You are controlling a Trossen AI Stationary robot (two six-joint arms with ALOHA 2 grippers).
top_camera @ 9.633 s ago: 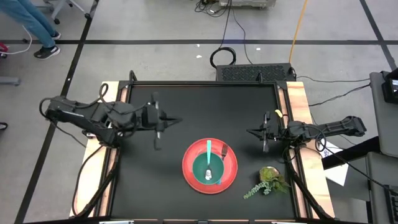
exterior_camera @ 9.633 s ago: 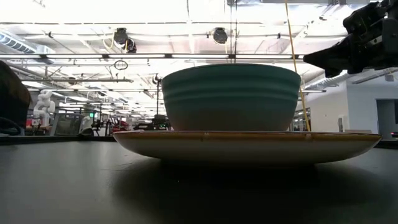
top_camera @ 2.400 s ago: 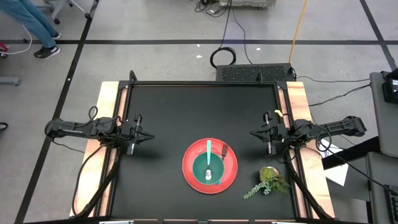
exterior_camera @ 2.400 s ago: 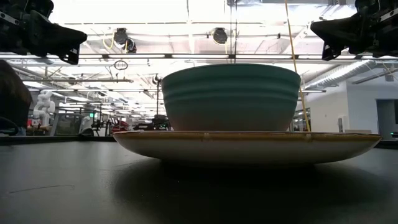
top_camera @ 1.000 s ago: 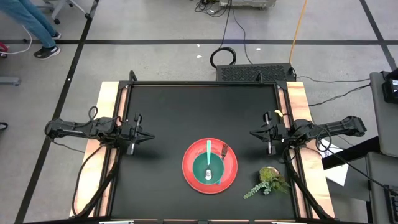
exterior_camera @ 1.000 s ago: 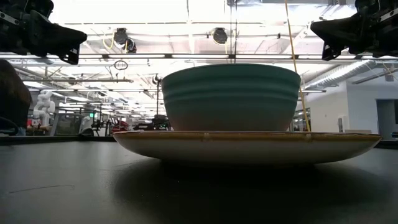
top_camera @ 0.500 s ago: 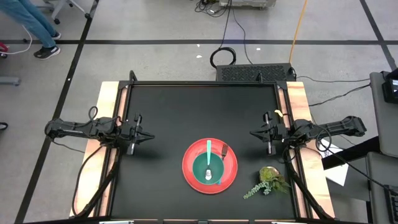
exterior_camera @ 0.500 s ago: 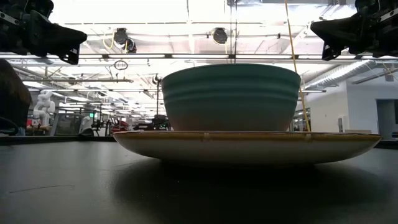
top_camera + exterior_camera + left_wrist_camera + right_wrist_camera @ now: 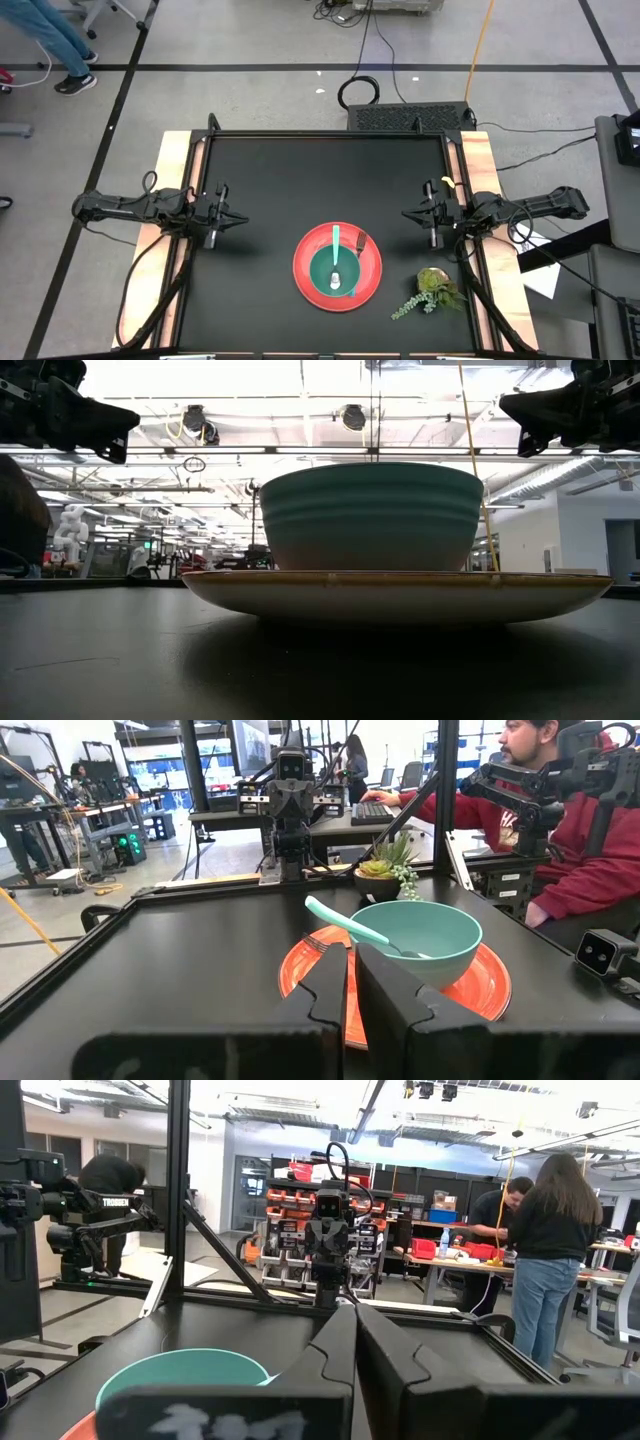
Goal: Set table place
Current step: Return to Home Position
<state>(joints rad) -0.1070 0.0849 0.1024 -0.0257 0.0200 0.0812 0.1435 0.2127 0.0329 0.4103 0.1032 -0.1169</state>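
Red plate (image 9: 304, 262) lay on desk (image 9: 300, 180), carrying bowl (image 9: 322, 272), spoon (image 9: 335, 245), fork (image 9: 358, 242). Left tool (image 9: 228, 216), right tool (image 9: 408, 214) pressed together, empty, well clear either side of plate. Risk slim: jolted desk might tip spoon out.

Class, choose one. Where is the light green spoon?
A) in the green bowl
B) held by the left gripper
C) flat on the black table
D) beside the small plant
A: the spoon rests with its head inside the green bowl, which sits on the red plate.
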